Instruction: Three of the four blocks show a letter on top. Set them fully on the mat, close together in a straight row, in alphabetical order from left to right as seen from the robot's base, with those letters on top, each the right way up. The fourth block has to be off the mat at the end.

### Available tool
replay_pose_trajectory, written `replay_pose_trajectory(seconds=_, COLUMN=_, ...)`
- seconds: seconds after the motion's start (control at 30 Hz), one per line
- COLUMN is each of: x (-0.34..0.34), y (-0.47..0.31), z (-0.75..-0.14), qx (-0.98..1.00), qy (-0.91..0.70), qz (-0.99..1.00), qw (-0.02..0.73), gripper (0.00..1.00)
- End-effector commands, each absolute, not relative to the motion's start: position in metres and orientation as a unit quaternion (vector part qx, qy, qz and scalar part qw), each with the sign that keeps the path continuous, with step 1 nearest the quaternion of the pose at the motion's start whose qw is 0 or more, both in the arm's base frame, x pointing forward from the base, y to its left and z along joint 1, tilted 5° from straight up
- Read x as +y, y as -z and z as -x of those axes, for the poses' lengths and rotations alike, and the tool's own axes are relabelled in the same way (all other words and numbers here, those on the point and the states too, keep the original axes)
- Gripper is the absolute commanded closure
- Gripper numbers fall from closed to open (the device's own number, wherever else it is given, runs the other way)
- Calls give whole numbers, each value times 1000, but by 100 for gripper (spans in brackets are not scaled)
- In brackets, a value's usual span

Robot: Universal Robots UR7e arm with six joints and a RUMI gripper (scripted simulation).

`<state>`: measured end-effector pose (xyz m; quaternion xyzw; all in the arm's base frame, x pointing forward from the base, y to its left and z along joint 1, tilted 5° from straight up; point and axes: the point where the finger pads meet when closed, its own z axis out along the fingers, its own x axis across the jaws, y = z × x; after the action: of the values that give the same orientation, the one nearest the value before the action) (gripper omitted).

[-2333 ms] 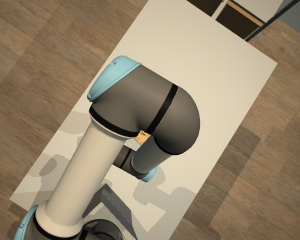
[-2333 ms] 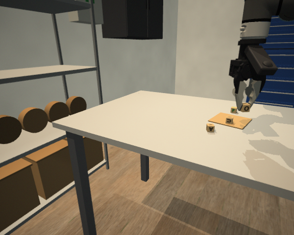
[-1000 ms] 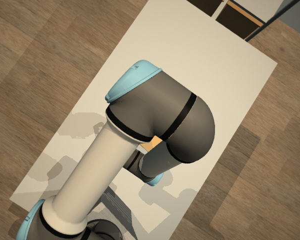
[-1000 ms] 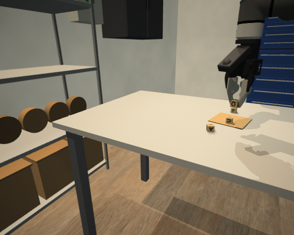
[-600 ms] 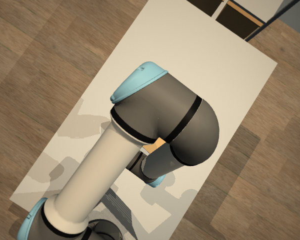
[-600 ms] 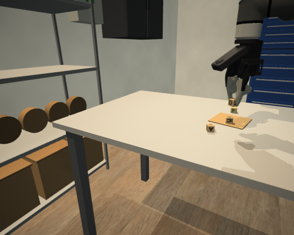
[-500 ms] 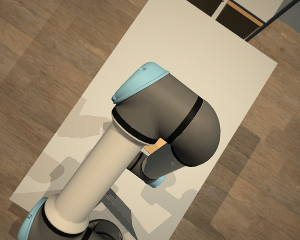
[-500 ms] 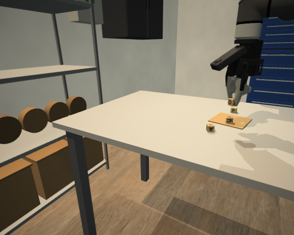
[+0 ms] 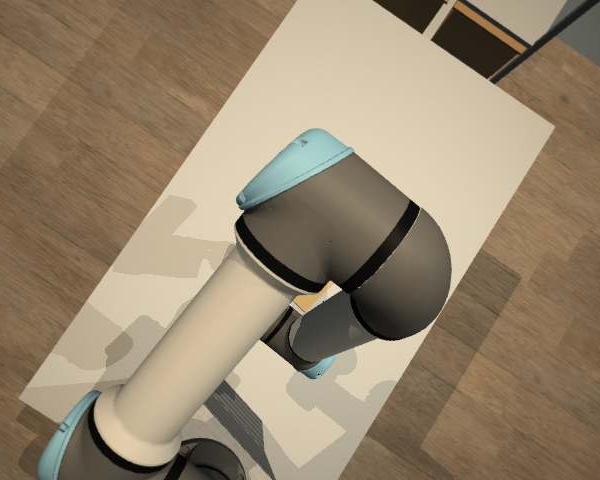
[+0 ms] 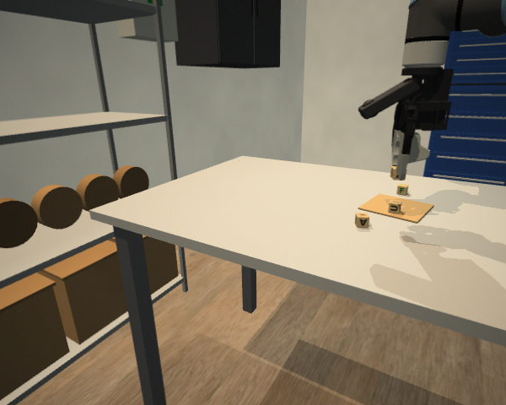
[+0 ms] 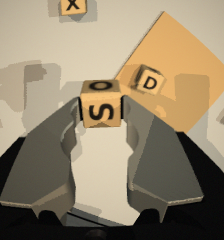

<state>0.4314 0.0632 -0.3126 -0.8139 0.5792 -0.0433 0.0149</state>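
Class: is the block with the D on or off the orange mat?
On. The D block rests inside the mat, near its edge, in wrist and exterior views.

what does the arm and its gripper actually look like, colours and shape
The arm is a thick cream tube between dark grey rounded joint housings, ringed by black bands and closed with light blue caps. The gripper has a black body and two broad, matte grey, wedge-shaped fingers tapering to flat tips.

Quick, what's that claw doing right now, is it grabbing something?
Gripper: closed on a wooden letter block, with S facing the wrist camera and O on the neighbouring face, held above the table.
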Motion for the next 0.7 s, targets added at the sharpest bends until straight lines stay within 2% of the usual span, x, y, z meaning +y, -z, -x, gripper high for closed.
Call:
replay_pose_trajectory(seconds=0.0, x=56, y=312, z=-434, qx=634, qy=43, qz=772, qw=16, gripper=95)
replay_pose_trajectory(seconds=0.67, x=29, y=310, z=-437, qx=806, qy=38, qz=589, qw=27, gripper=95)
